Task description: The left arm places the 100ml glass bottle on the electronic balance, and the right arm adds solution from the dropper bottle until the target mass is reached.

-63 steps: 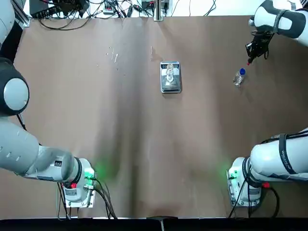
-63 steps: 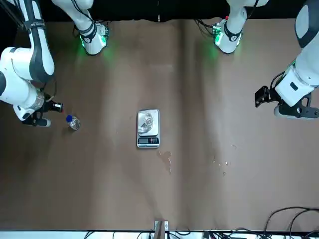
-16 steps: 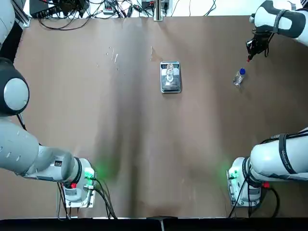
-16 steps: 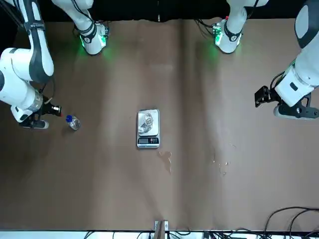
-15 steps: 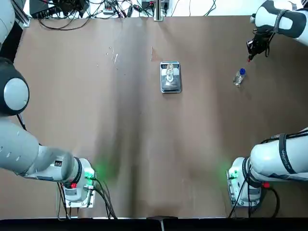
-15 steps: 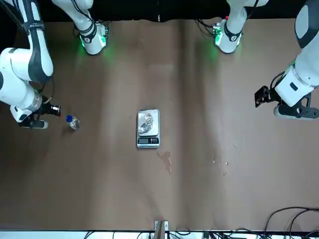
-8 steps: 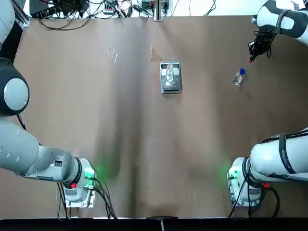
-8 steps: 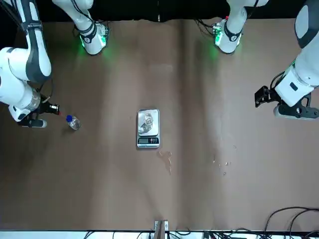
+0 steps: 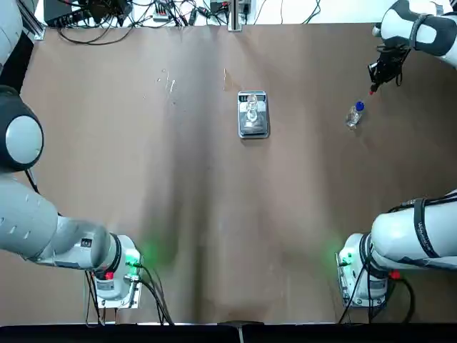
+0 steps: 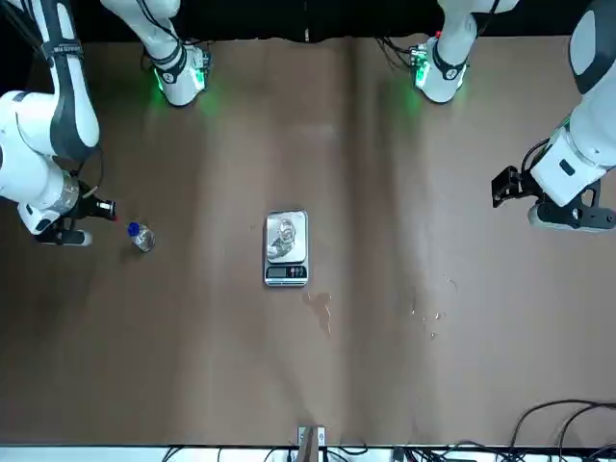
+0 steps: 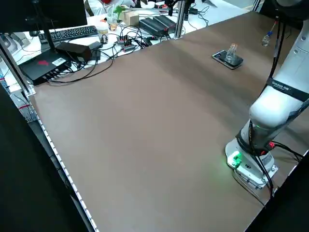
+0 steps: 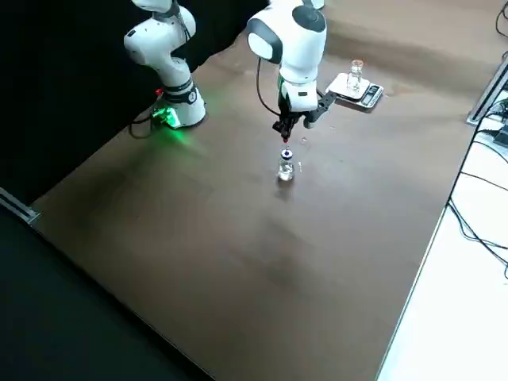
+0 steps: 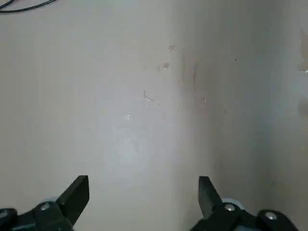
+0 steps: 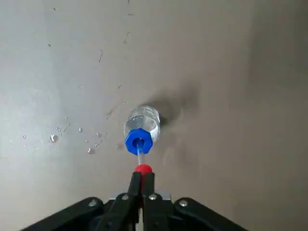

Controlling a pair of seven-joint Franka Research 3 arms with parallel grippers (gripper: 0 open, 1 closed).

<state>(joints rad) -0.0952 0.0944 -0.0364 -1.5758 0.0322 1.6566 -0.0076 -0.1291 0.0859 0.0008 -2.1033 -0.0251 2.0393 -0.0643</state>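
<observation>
The bench (image 9: 178, 214) is carrying everything, and the electronic balance (image 9: 253, 114) is lying near its middle, so both arms are able to reach it. All places below are told from this balance.

The left arm (image 10: 577, 154) is waiting far to the balance's left side, well apart from it. Its claw (image 13: 143, 192) is spread and is holding nothing; it is looking down on bare bench, probably to stay out of the way.

The right arm (image 9: 410, 28) is working far on the balance's right side. Its claw (image 14: 141, 185) is pressed together and is pinching the red dropper top (image 14: 142, 169). The thin glass tube under the top is reaching down to the blue collar of the dropper bottle (image 14: 141, 126), which is standing on the bench well apart from the balance. The tip seems to be at the bottle mouth; whether it is fully out cannot be told. Small drops are lying on the bench beside this bottle.

The 100ml glass bottle (image 9: 252, 108) is standing upright on the balance's pan, so the placing step looks done. The judgement is that the dropper is being lifted out to carry solution over.
</observation>
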